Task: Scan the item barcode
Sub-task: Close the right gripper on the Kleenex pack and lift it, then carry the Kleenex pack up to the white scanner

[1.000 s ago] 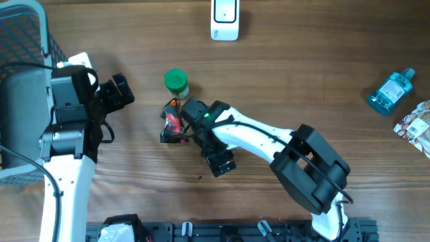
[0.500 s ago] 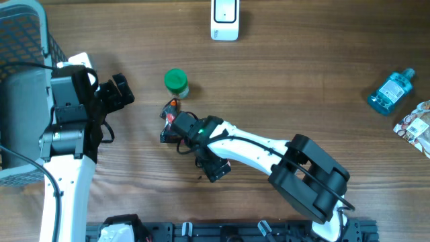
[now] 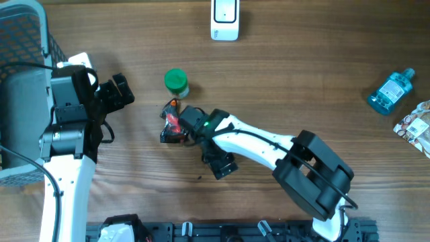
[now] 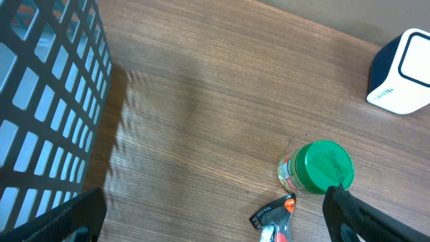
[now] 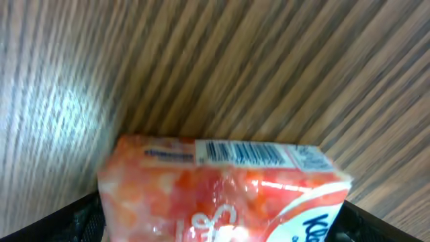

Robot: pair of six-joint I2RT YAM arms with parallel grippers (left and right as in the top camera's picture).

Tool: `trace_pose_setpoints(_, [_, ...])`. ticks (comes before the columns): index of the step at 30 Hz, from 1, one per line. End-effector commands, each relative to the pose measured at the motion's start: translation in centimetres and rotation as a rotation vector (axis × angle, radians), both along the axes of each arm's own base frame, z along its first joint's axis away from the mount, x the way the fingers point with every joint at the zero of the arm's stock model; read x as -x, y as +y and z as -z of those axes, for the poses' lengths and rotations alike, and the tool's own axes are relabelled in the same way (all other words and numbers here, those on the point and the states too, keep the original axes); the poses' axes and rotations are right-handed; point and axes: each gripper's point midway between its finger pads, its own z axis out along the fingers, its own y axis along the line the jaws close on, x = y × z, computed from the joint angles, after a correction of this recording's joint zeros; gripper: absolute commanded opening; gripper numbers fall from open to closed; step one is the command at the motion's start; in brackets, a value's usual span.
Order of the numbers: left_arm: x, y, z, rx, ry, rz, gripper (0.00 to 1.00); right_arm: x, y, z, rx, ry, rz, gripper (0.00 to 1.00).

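Left of the middle of the table (image 3: 302, 81), the red packet (image 5: 222, 195) (image 3: 178, 125) is being straddled by the right gripper. Its jaws are being held wide and released, with one finger showing at each side of the packet and nothing being squeezed yet. Over the last second the wrist is being swung toward the near edge and back again, while the packet is being left lying in the same spot. This is being read as alignment still under way, so the lift and the scan are judged not yet begun. The barcode (image 5: 245, 153) is being shown along the packet's edge in the right wrist view. Toward the left edge, the left gripper (image 3: 123, 92) is being kept spread, empty and unmoved. Being counted are two grippers, two packets, one green-lidded jar (image 3: 176, 81) just beyond the packets, one snack bag (image 3: 418, 128) and one blue bottle (image 3: 391, 92) by the right edge, one basket (image 4: 47, 101) at the far left corner, and one white scanner (image 3: 224, 19) at the far edge.
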Motion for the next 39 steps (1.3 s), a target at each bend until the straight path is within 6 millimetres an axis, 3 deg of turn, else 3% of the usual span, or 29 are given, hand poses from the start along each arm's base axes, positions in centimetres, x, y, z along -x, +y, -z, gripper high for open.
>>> trace_pose_setpoints(1, [-0.2, -0.3, -0.3, 0.009, -0.011, 0.006, 1.0, 1.6, -3.9, 3.6, 0.157, 0.077, 0.055, 0.93])
trace_pose_setpoints(5, [-0.2, -0.3, -0.3, 0.009, -0.011, 0.006, 1.0, 1.7, -3.4, 4.1, 0.139, 0.063, 0.037, 0.8])
trace_pose_setpoints(9, [-0.2, -0.3, -0.3, 0.009, -0.011, 0.006, 1.0, 2.0, -3.3, 5.1, 0.107, 0.063, 0.028, 0.77])
trace_pose_setpoints(12, [-0.2, -0.3, -0.3, 0.009, -0.011, 0.006, 1.0, 0.8, -2.3, 5.2, 0.055, 0.016, -0.109, 0.71])
trace_pose_setpoints(19, [-0.2, -0.3, -0.3, 0.009, -0.011, 0.006, 1.0, -2.3, -0.7, 4.1, -0.041, -0.069, -0.389, 0.7])
trace_pose_setpoints(24, [-0.2, -0.3, -0.3, 0.009, -0.011, 0.006, 1.0, -7.4, 0.2, 2.0, -0.118, -0.238, -0.782, 0.7])
trace_pose_setpoints(30, [-0.2, -0.3, -0.3, 0.009, -0.011, 0.006, 1.0, -14.5, -2.4, -0.4, -0.042, -0.414, -1.074, 0.7])
trace_pose_setpoints(36, [-0.2, -0.3, -0.3, 0.009, -0.011, 0.006, 1.0, -22.3, -3.4, -3.6, 0.031, -0.697, -1.166, 0.69])
trace_pose_setpoints(39, [-0.2, -0.3, -0.3, 0.009, -0.011, 0.006, 1.0, -25.4, -2.8, -6.8, 0.068, -0.87, -1.165, 0.72])
